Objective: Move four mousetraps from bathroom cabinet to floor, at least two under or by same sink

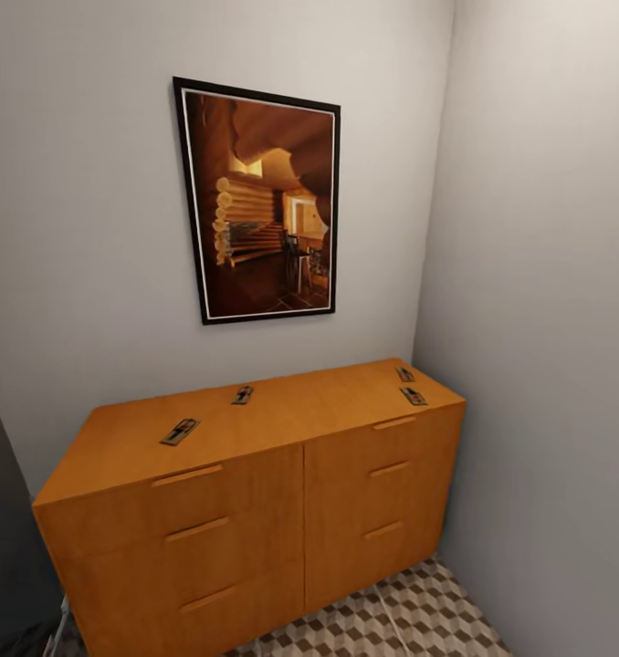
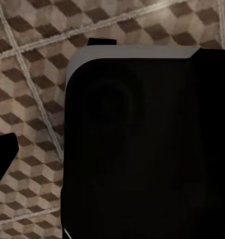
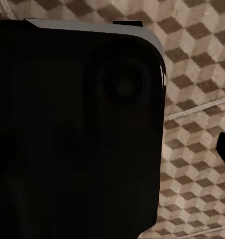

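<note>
The step in hand looks like the approach: the robot faces the cabinet in a corner, and nothing has been picked up yet. All 4 mousetraps lie flat on the cabinet's top: 1 near its front left, 1 further back toward the middle, and 2 close together at the right end.

Each wrist camera looks down past a dark housing onto the bathroom floor, so both arms seem to hang low, well below the traps and apart from them. Whether either claw is open, closed or carrying anything cannot be told.

The front-left trap's long axis runs diagonally, from front-left to back-right. The middle trap leans the same way but less. The right pair run roughly front to back.

Next, an arm must probably rise above the cabinet top, and a claw come down across a trap's short width.
</note>
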Tool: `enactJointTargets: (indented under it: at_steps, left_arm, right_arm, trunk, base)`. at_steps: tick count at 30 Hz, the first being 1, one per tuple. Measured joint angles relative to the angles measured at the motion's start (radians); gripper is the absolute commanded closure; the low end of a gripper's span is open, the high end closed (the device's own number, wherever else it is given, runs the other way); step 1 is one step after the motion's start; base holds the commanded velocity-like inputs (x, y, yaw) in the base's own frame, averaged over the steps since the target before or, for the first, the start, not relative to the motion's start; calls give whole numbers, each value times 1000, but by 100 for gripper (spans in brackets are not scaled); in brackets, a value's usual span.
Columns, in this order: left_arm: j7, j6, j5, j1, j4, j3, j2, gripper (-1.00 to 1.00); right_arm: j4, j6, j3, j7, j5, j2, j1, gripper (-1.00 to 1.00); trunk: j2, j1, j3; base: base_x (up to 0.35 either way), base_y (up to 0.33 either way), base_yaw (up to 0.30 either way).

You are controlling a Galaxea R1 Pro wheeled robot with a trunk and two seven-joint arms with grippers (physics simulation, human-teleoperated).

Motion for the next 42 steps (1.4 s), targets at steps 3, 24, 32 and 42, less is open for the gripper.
enactJointTargets:
  at_steps: [3, 24, 32, 42]
  left_arm:
    - [0, 0, 0, 0, 0, 0, -1, -100]
    - [-1, -1, -1, 0, 0, 0, -2, -100]
    - [0, -1, -1, 0, 0, 1, -3, -100]
    - [0, -1, -1, 0, 0, 2, -3, -100]
  right_arm:
    - [0, 0, 0, 0, 0, 0, 0, -100]
    - [0, 0, 0, 0, 0, 0, 0, -100]
    - [0, 0, 1, 0, 3, 0, 0, -100]
    - [0, 0, 3, 2, 5, -1, 0, -100]
  trunk:
    - [0, 0, 0]
    - [0, 0, 0]
    - [0, 0, 0]
    - [0, 0, 0]
  base:
    - [159, -81, 2]
    - [95, -54, 0]
    - [1, 0, 0]
    - [0, 0, 0]
